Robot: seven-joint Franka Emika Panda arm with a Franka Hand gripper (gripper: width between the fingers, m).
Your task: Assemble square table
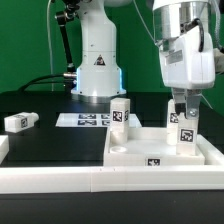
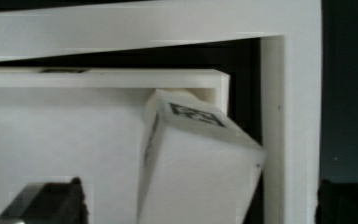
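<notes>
The black table (image 1: 55, 145) carries a white rail (image 1: 60, 180) along its near edge. The top (image 1: 140, 152) lies rim-up close to the rail's corner, probably so the rail can brace it while the legs are fitted. Its raised rim holds three legs standing upright at corners: two legs (image 1: 120, 113) at the far side and a third leg (image 1: 184, 135) at the exterior view's right. A fourth leg (image 1: 18, 122) lies loose on the table, well apart at the exterior view's left. The fingers (image 2: 48, 203) are spread to either side of the third leg, gripping nothing, which suggests it now stands on its own.
</notes>
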